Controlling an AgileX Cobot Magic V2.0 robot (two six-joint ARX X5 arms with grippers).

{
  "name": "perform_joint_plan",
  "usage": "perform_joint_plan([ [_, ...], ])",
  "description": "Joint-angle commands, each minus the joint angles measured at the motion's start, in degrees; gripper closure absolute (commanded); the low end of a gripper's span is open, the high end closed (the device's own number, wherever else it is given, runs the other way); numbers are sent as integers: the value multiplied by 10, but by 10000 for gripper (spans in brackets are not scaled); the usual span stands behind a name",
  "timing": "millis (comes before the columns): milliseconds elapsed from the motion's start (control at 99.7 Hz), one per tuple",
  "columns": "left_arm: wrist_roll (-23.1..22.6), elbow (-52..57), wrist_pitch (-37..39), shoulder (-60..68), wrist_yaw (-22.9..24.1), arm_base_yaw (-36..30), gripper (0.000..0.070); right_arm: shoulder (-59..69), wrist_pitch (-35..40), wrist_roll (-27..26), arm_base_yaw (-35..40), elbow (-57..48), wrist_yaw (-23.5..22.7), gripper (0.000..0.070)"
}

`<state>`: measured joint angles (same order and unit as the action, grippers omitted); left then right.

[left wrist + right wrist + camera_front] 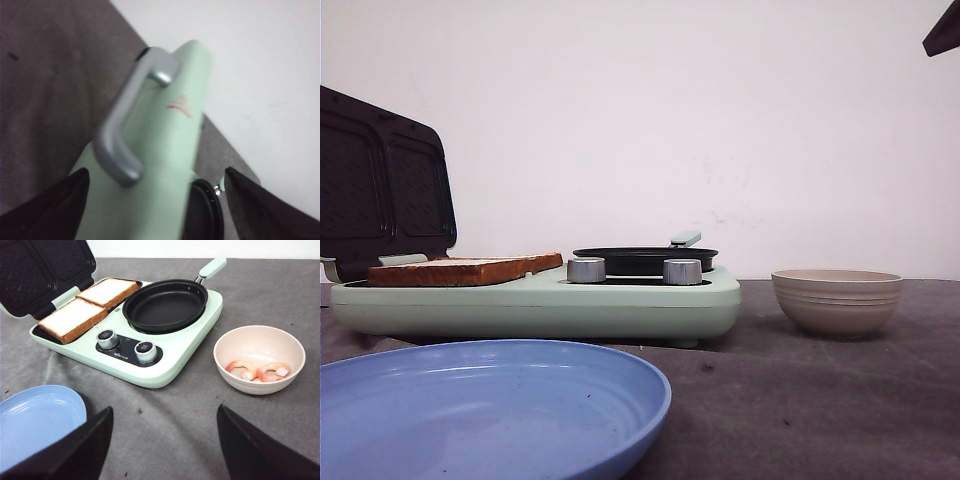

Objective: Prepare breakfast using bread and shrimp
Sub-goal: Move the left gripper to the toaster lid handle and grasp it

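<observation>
Two slices of bread (pixel 72 319) (pixel 109 291) lie side by side on the left plate of the mint-green sandwich maker (pixel 170 357), whose dark lid (pixel 40 270) stands open. From the front the bread (pixel 460 269) shows edge-on. Pink shrimp (pixel 257 371) lie in a beige bowl (pixel 222 342) to the right of the machine. My right gripper (pixel 165 409) is open and empty, high above the table in front of the machine. My left gripper (pixel 156 172) is open, its fingers on either side of the lid's green outer shell (pixel 165 140), close to the grey handle (pixel 125 125).
An empty black frying pan (pixel 165 305) sits on the machine's right half, behind two silver knobs (pixel 107 338). A blue plate (pixel 480 410) lies at the front left. The bowl (pixel 837 302) stands on the grey mat at the right. A white wall is behind.
</observation>
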<state>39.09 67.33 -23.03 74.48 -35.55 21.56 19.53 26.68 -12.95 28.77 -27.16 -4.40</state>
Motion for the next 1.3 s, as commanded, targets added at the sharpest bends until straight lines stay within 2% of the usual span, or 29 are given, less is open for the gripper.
perform_joint_plan([
  [0,-7,12,12,13,0,5,225,2,-1,-5,2,-2,2,301],
  [612,26,12,94,83,-20,0,233,2,0,-5,2,-2,15,301],
  [722,26,12,94,88,-20,-3,318,2,0,-6,2,-2,15,301],
  [993,26,12,94,104,-24,-15,326,2,0,-6,2,-2,15,301],
  [1293,24,12,98,106,-24,-22,563,2,2,-6,2,-2,15,301],
])
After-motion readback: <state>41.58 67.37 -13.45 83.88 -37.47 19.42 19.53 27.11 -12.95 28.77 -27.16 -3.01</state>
